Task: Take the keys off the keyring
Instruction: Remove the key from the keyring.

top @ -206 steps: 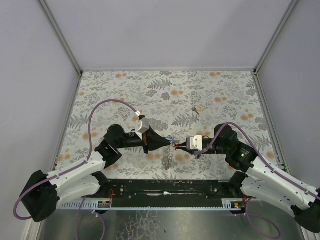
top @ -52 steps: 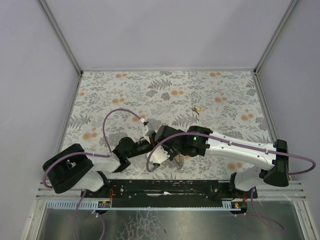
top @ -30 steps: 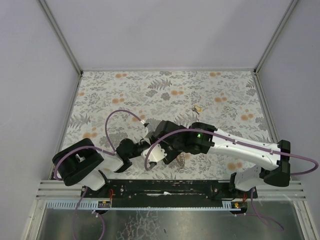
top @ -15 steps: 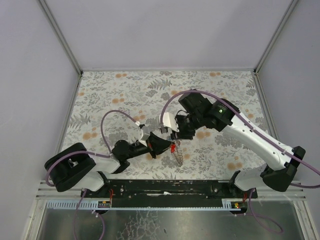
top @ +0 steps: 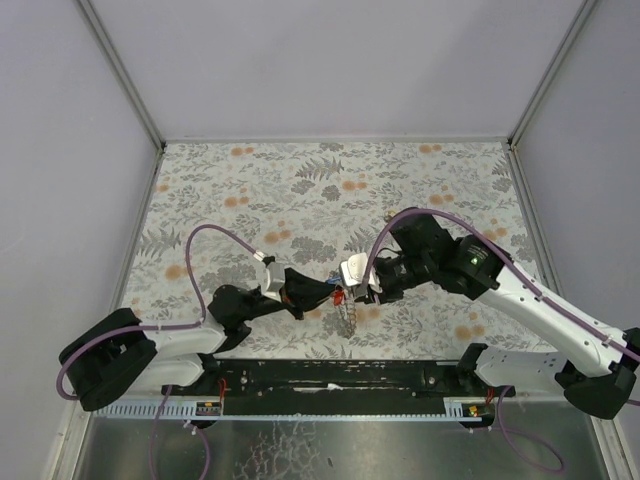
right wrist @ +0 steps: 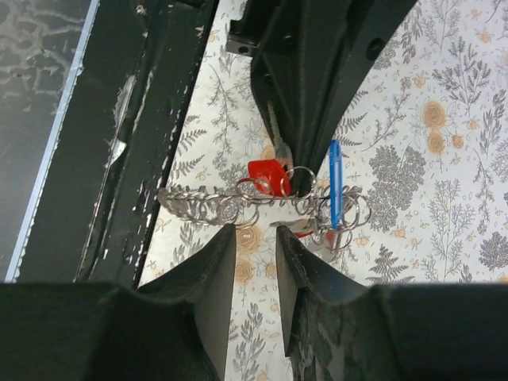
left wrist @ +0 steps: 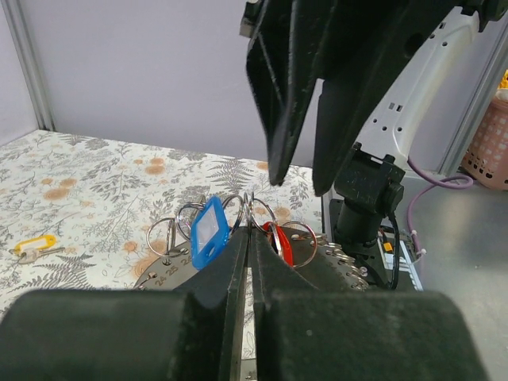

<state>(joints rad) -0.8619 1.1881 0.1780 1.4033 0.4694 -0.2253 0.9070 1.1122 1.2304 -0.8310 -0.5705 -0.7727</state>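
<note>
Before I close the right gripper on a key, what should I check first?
1. Left gripper shut on the keyring: ok.
2. Right gripper open: ok.
3. Red key and blue key hang on the keyring, in view: ok.
4. Right gripper lined up on one key alone: cannot tell.
5. Yellow key lies apart on the table, away from both grippers: ok.

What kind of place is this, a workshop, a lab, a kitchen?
Most likely a robot test booth in a lab. Plain walls on metal frame posts box in a floral-clothed table, and the left arm and right arm are bolted along its near edge.
</note>
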